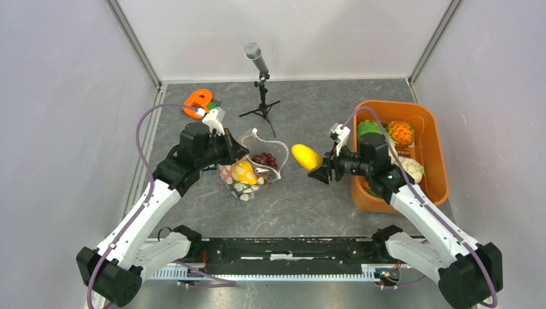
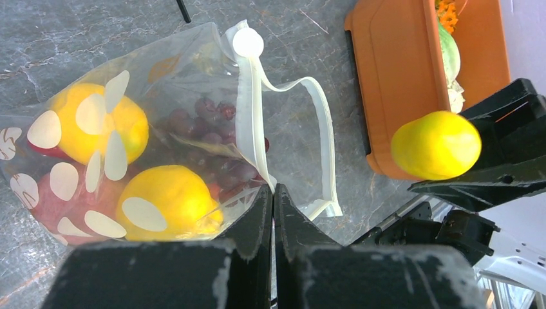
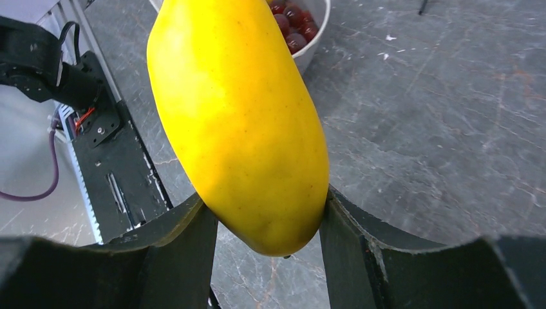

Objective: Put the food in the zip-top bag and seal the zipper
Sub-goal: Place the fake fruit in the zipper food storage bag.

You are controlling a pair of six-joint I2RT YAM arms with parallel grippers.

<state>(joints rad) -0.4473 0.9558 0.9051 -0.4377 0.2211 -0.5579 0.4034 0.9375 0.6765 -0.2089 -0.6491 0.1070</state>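
Observation:
The zip-top bag (image 1: 248, 177) lies left of centre, clear with white dots (image 2: 64, 180), its mouth open toward the right. Inside are two yellow pieces (image 2: 96, 122) (image 2: 167, 203), a dark grape bunch (image 2: 212, 129) and something red (image 2: 48, 193). My left gripper (image 2: 273, 193) is shut on the bag's mouth edge at the whitish zipper (image 2: 251, 103). A long yellow mango (image 3: 238, 116) is pinched between the jaws of my right gripper (image 3: 264, 212). It hangs above the table, just right of the bag's mouth (image 1: 306, 156).
An orange tub (image 1: 428, 116) at the right holds green lettuce (image 1: 368, 127), an orange pineapple (image 1: 401, 132) and other pieces. A microphone on a small tripod (image 1: 261, 71) stands behind the bag. An orange object (image 1: 198, 102) lies at the back left.

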